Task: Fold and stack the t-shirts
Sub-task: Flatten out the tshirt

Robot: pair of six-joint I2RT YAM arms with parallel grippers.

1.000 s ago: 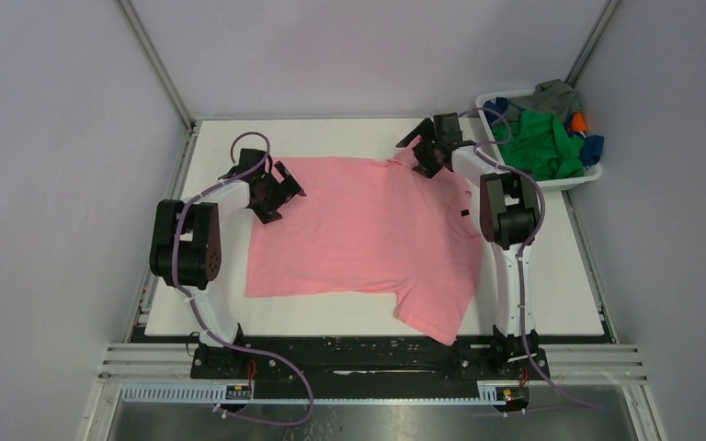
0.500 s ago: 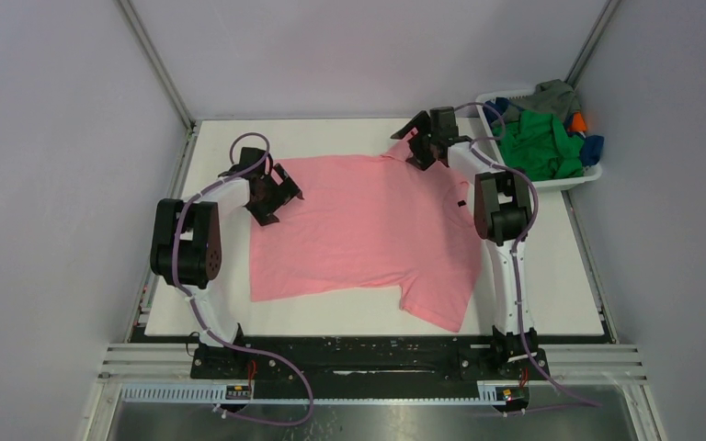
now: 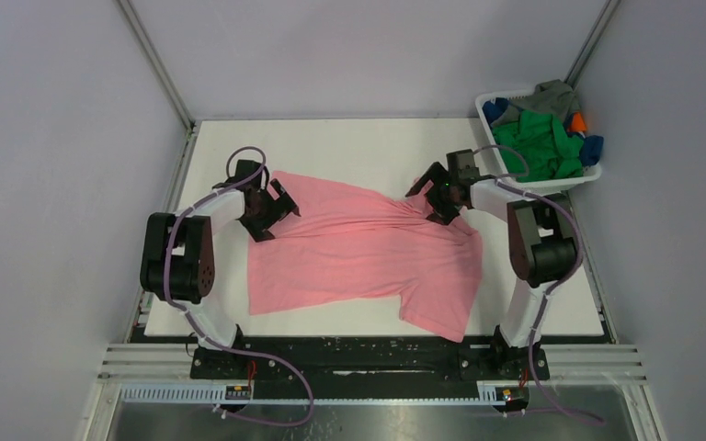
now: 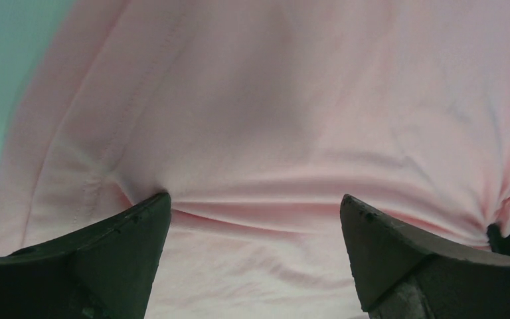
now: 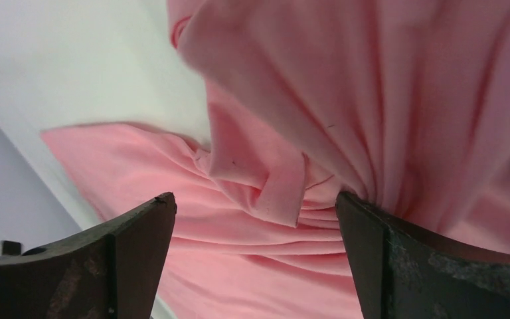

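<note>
A salmon pink t-shirt (image 3: pixel 358 248) lies spread on the white table, its far edge rumpled and its far right corner bunched. My left gripper (image 3: pixel 271 207) is open at the shirt's far left corner, its fingertips resting on the cloth (image 4: pixel 272 100). In the left wrist view the left gripper (image 4: pixel 255 212) has its jaws wide apart. My right gripper (image 3: pixel 434 197) is open over the bunched far right corner. In the right wrist view the right gripper (image 5: pixel 255 212) straddles folds of the pink cloth (image 5: pixel 372 86). Green (image 3: pixel 538 142), grey (image 3: pixel 552 92), blue (image 3: pixel 592 149) and orange (image 3: pixel 578 120) shirts lie in the basket.
The white plastic basket (image 3: pixel 487 99) stands at the table's far right corner. Bare white table (image 3: pixel 349 147) shows beyond the pink shirt. Grey walls close in the left, far and right sides.
Both grippers have moved toward the near side, dragging the shirt's far edge with them. The right gripper came back from the far right, and the cloth bunched at that corner.
</note>
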